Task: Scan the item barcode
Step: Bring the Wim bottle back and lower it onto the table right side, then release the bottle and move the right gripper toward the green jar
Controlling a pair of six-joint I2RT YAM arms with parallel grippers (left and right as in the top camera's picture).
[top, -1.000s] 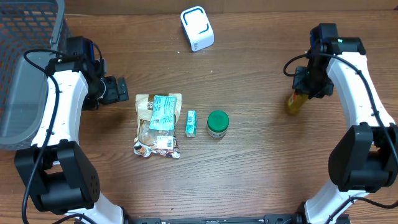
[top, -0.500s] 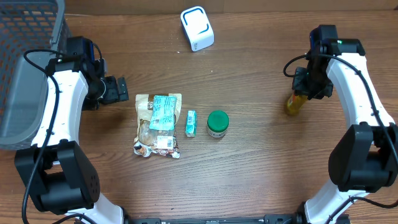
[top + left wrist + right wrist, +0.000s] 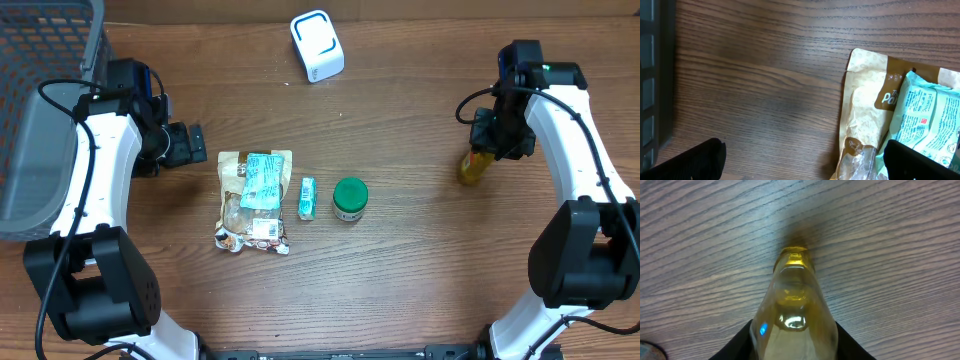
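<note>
A small amber bottle [image 3: 474,166] stands on the table at the right, its far end touching the wood. My right gripper [image 3: 500,140] is opening around the bottle [image 3: 796,305]; its black fingers [image 3: 740,342] are at both glass sides. The white scanner [image 3: 317,45] with a blue outline sits at the back centre. My left gripper [image 3: 195,145] stands open just left of a tan snack pouch [image 3: 254,200]. In the left wrist view the left gripper [image 3: 807,162] holds nothing, and the pouch [image 3: 865,115] lies near its right finger.
A teal packet [image 3: 263,180] lies on the pouch. A small teal box [image 3: 308,197] and a green-lidded jar [image 3: 350,199] sit to the pouch's right. A grey mesh basket [image 3: 40,100] stands at the far left edge.
The bottle's lower end has shifted very slightly to the left under my right gripper. Neither arm has visibly moved.
</note>
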